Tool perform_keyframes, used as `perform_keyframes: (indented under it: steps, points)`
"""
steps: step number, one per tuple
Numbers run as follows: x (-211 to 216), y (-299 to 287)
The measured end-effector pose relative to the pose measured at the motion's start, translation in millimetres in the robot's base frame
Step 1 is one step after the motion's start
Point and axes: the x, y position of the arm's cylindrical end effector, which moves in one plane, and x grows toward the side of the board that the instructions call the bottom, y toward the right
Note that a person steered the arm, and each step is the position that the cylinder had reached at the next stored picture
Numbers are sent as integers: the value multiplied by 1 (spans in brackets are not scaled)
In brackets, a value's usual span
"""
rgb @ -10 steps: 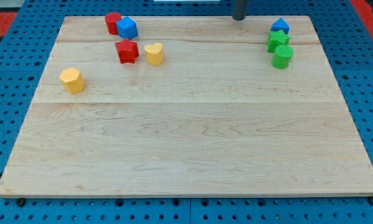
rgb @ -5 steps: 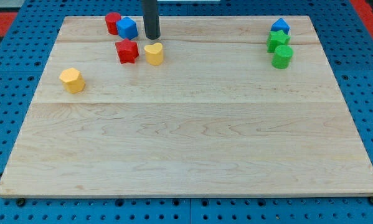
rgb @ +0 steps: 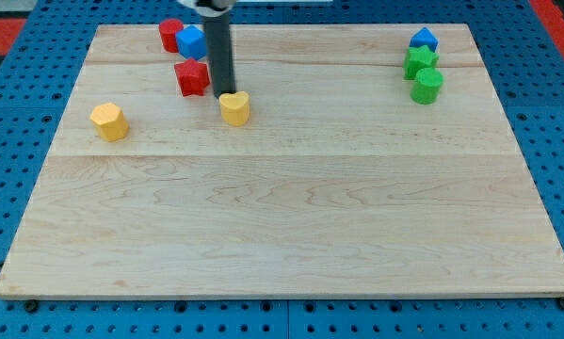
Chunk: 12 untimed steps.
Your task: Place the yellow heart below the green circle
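Note:
The yellow heart [rgb: 234,108] lies on the wooden board [rgb: 282,207], left of centre in the upper part. My tip [rgb: 225,91] stands right at the heart's top-left edge, touching it or nearly so. The green circle [rgb: 427,86] sits far off at the view's upper right, below a green star [rgb: 420,61] and a blue block [rgb: 424,40].
A red star [rgb: 191,77] lies just left of my rod. A red block [rgb: 171,34] and a blue block [rgb: 192,42] sit at the top left. A yellow-orange hexagon [rgb: 108,121] lies near the left edge.
My tip came from the top right across to the heart, then down the view. The yellow heart has slid a little toward the view's bottom, away from the red star.

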Motion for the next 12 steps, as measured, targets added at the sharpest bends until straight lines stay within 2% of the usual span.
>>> perform_keyframes:
  steps: [1,3,4,5,6,7,10,12]
  points:
    - [21,-7]
    - [60,78]
    - [60,95]
    - [44,73]
    - [41,110]
    - [60,171]
    - [63,218]
    - [58,270]
